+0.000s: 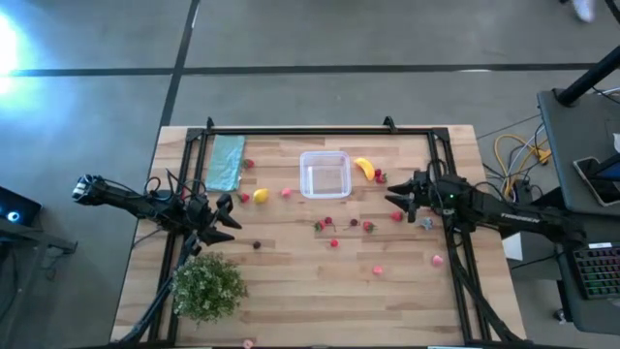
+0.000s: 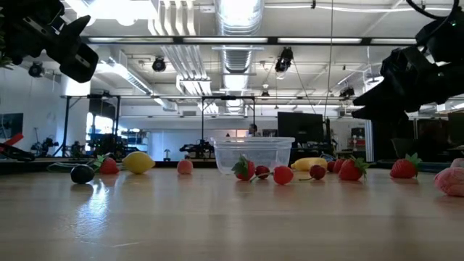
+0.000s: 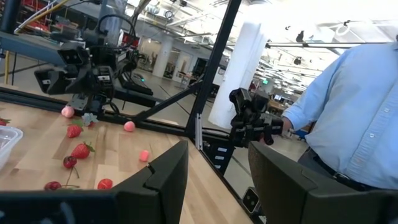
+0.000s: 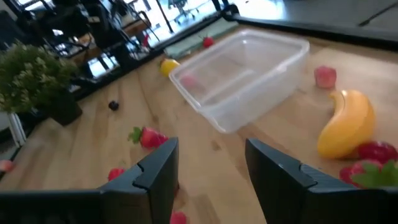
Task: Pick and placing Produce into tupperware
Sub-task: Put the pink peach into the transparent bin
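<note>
Two grippers, left [image 1: 225,221] and right [image 1: 397,201], hang with jaws apart and empty, near the table [image 1: 291,281] edges; the tupperware [image 1: 325,174] sits between.

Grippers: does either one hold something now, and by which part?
Nothing is held. The left gripper and the right gripper both stand open and empty above the table; the tupperware is empty too.

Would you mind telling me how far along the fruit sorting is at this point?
Nothing looks done: the tupperware is empty. Nothing is in hand either; the left gripper and right gripper hover open above the table, holding nothing. All the produce is left, including the banana, the lemon and the strawberries scattered on the wood.
</note>
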Robot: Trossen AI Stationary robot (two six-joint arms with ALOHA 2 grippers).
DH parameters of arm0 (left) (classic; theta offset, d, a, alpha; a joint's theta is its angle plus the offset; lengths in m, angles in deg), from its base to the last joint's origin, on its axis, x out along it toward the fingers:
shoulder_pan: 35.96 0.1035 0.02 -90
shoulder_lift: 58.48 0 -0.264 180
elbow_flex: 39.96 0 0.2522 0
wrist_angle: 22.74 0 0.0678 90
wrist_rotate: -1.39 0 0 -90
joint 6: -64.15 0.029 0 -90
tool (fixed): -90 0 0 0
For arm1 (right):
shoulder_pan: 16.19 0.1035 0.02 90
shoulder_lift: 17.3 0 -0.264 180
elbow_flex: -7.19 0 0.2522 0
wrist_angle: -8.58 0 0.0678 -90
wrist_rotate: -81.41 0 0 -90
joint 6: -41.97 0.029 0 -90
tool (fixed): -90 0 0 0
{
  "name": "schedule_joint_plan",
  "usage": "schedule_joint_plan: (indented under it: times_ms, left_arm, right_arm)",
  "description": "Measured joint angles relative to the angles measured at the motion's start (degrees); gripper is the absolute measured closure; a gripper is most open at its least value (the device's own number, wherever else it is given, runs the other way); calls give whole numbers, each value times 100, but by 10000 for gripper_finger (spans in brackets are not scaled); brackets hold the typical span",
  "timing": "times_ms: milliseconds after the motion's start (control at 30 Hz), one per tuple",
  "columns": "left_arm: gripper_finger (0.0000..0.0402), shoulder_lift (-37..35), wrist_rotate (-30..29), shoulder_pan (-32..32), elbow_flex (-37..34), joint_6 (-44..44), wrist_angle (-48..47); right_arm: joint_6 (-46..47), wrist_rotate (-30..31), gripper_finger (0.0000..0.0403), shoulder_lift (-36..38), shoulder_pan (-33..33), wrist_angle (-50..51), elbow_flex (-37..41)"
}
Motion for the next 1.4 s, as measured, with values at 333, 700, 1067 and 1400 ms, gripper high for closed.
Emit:
schedule_joint_plan:
  times_ms: [333, 700, 1067, 1400]
  left_arm:
    - [246, 0, -4, 0, 0, 0, 0]
    - [246, 0, -9, 1, 0, 0, -1]
    - [246, 0, -28, 0, 0, -1, 0]
    - [246, 0, -24, 1, 0, -2, 1]
  right_arm:
    - [34, -1, 225, -421, 0, 0, 0]
    - [21, 0, 225, -452, 0, 0, 0]
    - [-13, 0, 225, -454, 0, 0, 0]
    - [-24, 0, 225, -454, 0, 0, 0]
